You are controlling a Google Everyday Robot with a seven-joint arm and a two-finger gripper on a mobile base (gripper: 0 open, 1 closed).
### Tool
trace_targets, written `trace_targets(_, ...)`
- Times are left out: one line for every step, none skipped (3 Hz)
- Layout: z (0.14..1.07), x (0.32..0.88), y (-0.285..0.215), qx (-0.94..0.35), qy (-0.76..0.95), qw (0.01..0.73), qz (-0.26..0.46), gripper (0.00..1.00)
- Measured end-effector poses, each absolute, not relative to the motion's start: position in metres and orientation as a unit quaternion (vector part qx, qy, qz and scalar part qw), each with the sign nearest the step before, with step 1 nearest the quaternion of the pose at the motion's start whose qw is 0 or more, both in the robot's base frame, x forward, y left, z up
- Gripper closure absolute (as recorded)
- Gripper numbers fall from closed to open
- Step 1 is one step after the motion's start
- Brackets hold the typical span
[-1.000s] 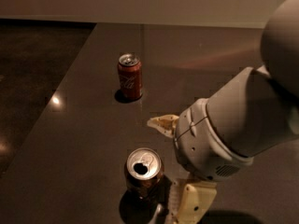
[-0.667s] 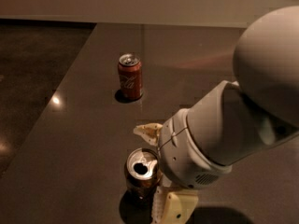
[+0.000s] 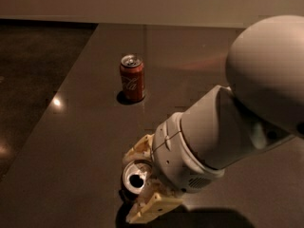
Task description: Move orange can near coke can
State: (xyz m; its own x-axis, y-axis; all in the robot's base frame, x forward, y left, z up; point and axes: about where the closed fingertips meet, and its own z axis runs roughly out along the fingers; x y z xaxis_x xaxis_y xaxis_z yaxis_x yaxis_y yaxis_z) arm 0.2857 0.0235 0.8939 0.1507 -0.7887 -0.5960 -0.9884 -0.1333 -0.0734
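progress: nothing moved yet, grasp judged pending | hand [image 3: 133, 186]: closing astride orange can [image 3: 137, 176] by front edge of bench [image 3: 199, 56] | coke can [image 3: 132, 80]: upright toward far-left edge, well apart | left: clamp, carry, set down

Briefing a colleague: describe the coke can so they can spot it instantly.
On the dark table, look beyond the gripper at the near edge. The coke can stands upright and alone farther back. It is red with white script, unlike the orange can at the gripper.
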Motion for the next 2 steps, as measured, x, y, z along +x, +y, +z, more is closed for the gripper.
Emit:
trace_targets(0.902,0.300,0.022,-0.718,0.619,0.239,0.211,0.63)
trace_targets(0.922,0.328,0.019,-0.708,0.631,0.250,0.194,0.86)
